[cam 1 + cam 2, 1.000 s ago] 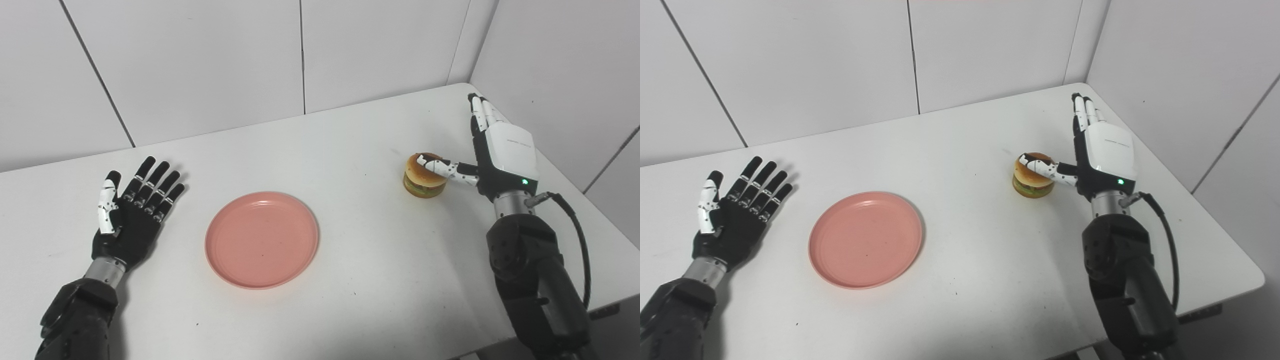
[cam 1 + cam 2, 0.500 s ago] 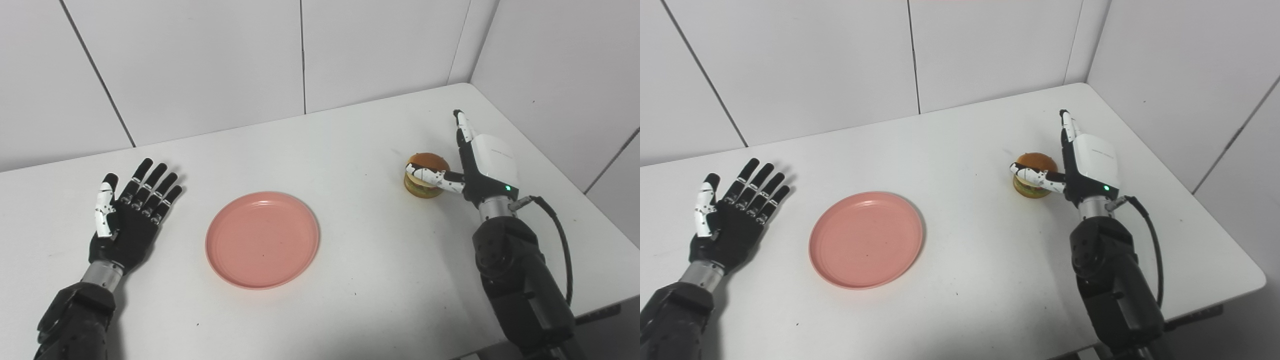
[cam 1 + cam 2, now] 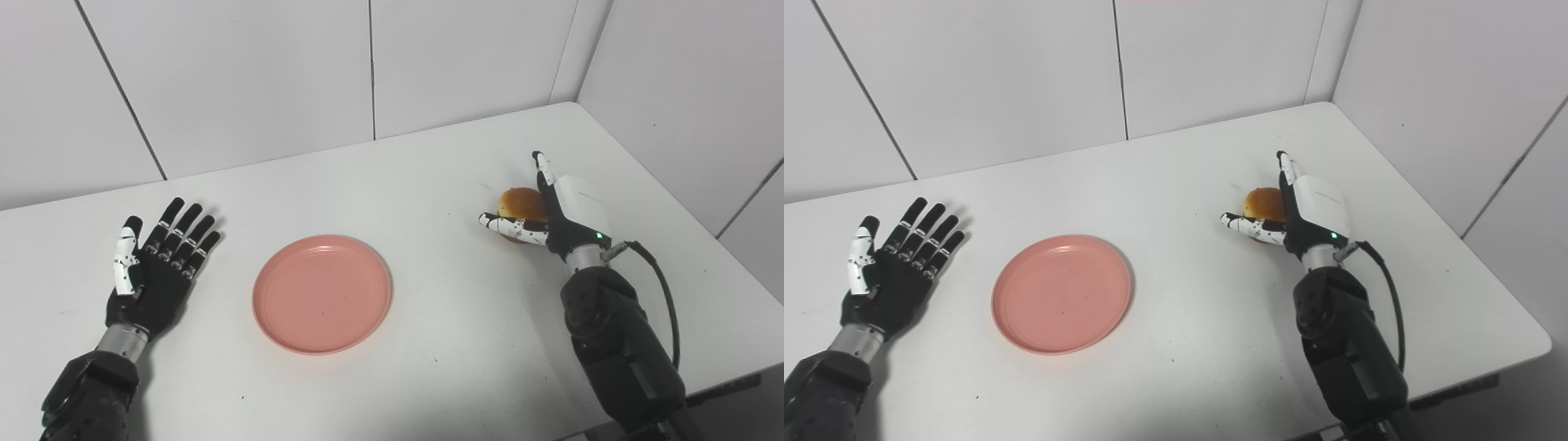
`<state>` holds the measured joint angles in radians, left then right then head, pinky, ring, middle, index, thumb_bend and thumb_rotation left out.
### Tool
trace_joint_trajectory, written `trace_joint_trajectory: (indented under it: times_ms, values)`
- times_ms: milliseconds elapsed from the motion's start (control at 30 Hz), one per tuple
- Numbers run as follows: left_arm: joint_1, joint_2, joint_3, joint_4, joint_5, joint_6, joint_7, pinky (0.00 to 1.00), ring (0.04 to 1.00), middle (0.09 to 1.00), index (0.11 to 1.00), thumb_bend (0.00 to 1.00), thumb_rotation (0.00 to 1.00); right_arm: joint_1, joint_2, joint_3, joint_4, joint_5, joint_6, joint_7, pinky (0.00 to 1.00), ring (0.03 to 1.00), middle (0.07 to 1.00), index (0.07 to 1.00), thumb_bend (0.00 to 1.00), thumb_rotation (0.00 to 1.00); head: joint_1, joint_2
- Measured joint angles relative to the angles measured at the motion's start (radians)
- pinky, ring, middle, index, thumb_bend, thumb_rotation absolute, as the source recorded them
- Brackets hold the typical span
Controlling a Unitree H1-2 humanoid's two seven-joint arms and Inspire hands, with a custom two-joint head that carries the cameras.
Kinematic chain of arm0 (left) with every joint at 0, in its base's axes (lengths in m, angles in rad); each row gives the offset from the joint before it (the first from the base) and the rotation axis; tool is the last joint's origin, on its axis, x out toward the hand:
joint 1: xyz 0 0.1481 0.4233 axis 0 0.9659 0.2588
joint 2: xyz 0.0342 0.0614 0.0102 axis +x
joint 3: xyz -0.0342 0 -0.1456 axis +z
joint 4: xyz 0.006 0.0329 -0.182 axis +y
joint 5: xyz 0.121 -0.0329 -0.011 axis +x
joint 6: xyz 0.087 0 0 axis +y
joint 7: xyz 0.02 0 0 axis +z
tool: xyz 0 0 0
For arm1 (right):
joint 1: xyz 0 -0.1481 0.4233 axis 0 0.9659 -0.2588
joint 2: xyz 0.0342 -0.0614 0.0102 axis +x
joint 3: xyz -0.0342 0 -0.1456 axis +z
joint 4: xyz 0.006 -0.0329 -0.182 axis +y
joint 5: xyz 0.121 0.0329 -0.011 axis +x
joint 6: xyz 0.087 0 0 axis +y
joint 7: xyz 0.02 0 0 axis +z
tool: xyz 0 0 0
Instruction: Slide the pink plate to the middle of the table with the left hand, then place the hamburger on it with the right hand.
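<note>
The pink plate (image 3: 321,293) lies empty on the white table (image 3: 429,177), near the middle. At the right, the hamburger (image 3: 519,203) stands on the table. My right hand (image 3: 566,208) is open and up against the hamburger's right side. Its fingers (image 3: 542,170) point away from me, and its thumb (image 3: 506,224) reaches across the front of the hamburger and hides its lower part. My left hand (image 3: 156,269) lies open, palm up with fingers spread, left of the plate and a hand's width from it.
White wall panels (image 3: 245,73) close off the back of the table and a side wall (image 3: 692,92) its right. A black cable (image 3: 658,282) loops off my right wrist. The table's front right edge (image 3: 735,373) runs close to my right forearm.
My right hand has moved left and closer to me and turned edge-on, so its thumb now passes in front of the hamburger. The left hand drew back slightly. The plate has not moved.
</note>
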<state>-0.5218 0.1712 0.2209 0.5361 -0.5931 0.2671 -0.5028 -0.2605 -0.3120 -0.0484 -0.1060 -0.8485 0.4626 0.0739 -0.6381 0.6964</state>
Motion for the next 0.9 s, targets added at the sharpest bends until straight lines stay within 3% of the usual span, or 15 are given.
trace_joint_trajectory:
  times_ms: [100,167,533,900]
  values:
    - [0.000,0.002,-0.004,0.000,0.000,0.000,0.000,0.96,0.931,0.949,0.953,0.39,1.00,-0.004,0.002,0.001,0.018,-0.016,0.000,0.004,0.72,0.898,0.967,0.992,1.00,0.71,0.000,0.008]
    - [0.000,0.003,-0.005,0.000,0.000,0.000,-0.001,0.96,0.930,0.946,0.946,0.39,1.00,-0.004,0.001,0.002,0.023,-0.035,0.001,0.005,0.83,0.937,0.992,0.999,1.00,0.70,0.000,0.009]
    - [-0.001,0.007,-0.008,0.003,0.000,0.000,-0.007,0.95,0.922,0.939,0.940,0.39,1.00,-0.005,-0.007,0.013,0.057,-0.080,0.001,0.007,0.86,0.942,0.982,0.998,1.00,0.66,0.008,0.017]
    - [0.004,0.007,-0.016,-0.006,0.000,0.000,-0.006,0.96,0.929,0.944,0.945,0.39,1.00,-0.038,-0.011,0.023,0.093,-0.079,0.001,-0.019,0.67,0.818,0.870,0.905,1.00,0.58,0.023,0.025]
